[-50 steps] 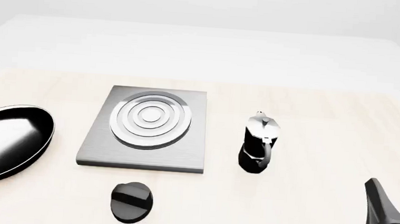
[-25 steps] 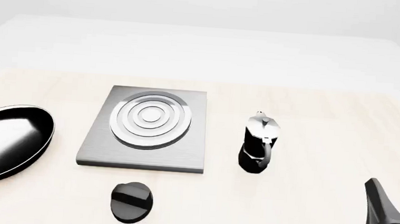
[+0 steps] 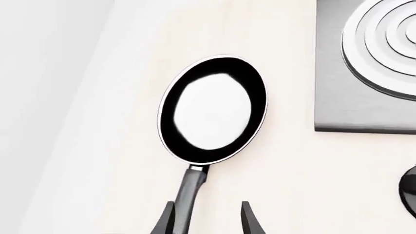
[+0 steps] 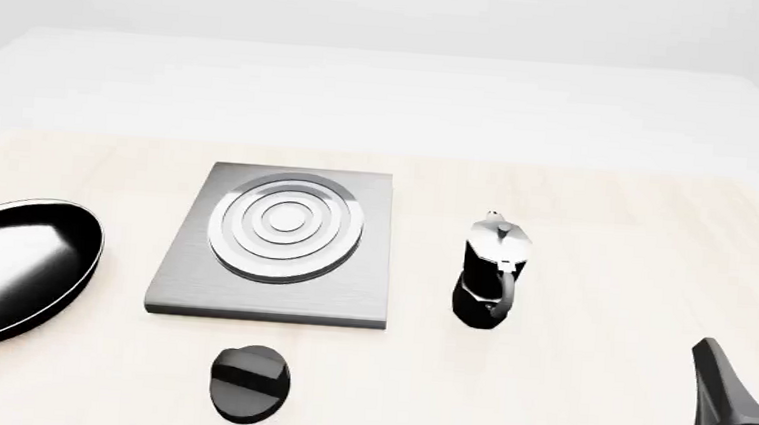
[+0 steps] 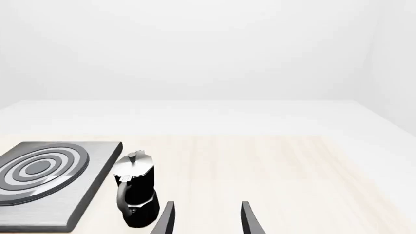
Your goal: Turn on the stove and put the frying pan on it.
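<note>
- The pan [image 4: 15, 269], round, shallow and glossy black with a thin pale rim, lies flat at the bench's [image 4: 582, 387] left edge, beside the stove [image 4: 277, 245].
- The stove is a square grey slab with raised silver rings; its black oval knob [image 4: 250, 384] sits apart, near the front edge.
- Left hand [image 3: 206, 219] is spread wide, fingers either side of the pan's handle.
- Right hand [image 5: 205, 218] gapes empty near the faceted moka pot [image 5: 135, 190].

the open left gripper [image 3: 206, 219] straddles the pan [image 3: 213, 109] handle, with the stove [image 3: 364, 97] beside the pan.
</note>
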`<act>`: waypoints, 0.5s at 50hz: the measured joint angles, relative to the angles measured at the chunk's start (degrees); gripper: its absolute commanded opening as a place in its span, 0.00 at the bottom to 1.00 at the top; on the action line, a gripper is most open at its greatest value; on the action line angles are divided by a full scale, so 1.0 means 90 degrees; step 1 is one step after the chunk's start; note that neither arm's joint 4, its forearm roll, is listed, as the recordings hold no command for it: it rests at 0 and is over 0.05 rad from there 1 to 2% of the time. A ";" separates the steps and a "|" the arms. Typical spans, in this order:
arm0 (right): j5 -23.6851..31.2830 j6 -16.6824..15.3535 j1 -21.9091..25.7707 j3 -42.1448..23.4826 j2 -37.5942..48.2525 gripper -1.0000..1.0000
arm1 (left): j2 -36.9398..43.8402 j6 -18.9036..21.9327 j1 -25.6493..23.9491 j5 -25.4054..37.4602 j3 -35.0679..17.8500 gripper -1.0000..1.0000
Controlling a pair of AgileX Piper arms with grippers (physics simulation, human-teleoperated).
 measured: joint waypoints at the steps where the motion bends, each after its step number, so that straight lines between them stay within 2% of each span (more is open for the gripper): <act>1: 0.0000 0.0000 0.0000 0.0000 0.0000 1.00 | 0.0042 0.0019 0.0022 -0.0044 0.0017 1.00; 25: 0.0000 0.0000 0.0000 0.0000 0.0000 1.00 | 0.1159 0.0497 0.0478 -0.1343 0.0421 1.00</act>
